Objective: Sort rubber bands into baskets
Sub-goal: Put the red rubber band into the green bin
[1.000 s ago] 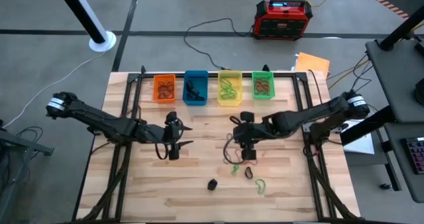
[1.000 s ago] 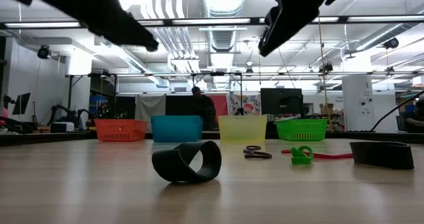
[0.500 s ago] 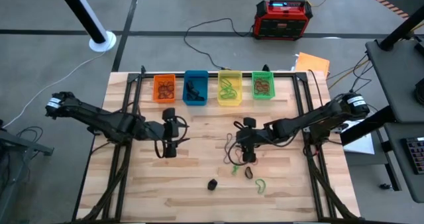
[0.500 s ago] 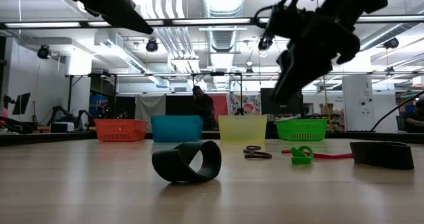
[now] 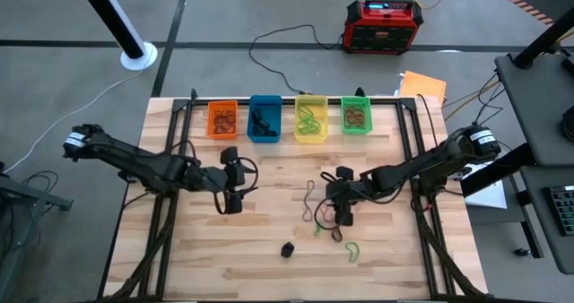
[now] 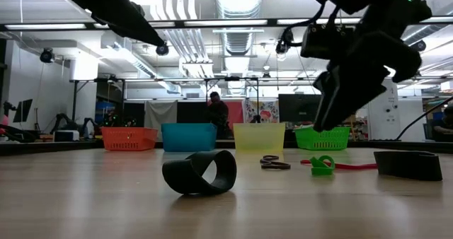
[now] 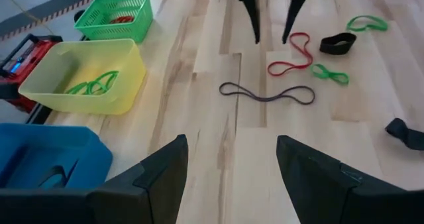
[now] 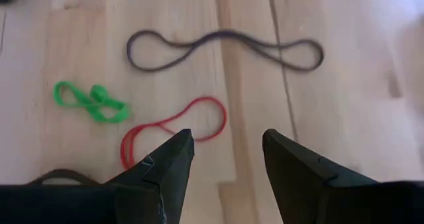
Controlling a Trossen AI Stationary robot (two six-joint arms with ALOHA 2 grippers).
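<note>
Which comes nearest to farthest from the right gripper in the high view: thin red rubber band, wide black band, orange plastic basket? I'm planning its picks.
From the right gripper:
1. Thin red rubber band, on the wood right under its open fingers.
2. Wide black band, nearer the table's front edge.
3. Orange plastic basket, at the far-left end of the back row.

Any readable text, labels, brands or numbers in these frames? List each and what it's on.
None can be read.
Red-black box on the floor beyond the table: small lit display on its top, too small to read.
Poster on the far wall in the low view: colourful print, blurred, no words legible.
Orange sheet by the table's far right corner: no markings visible.
Baskets, e.g. the yellow basket: no labels visible.
</note>
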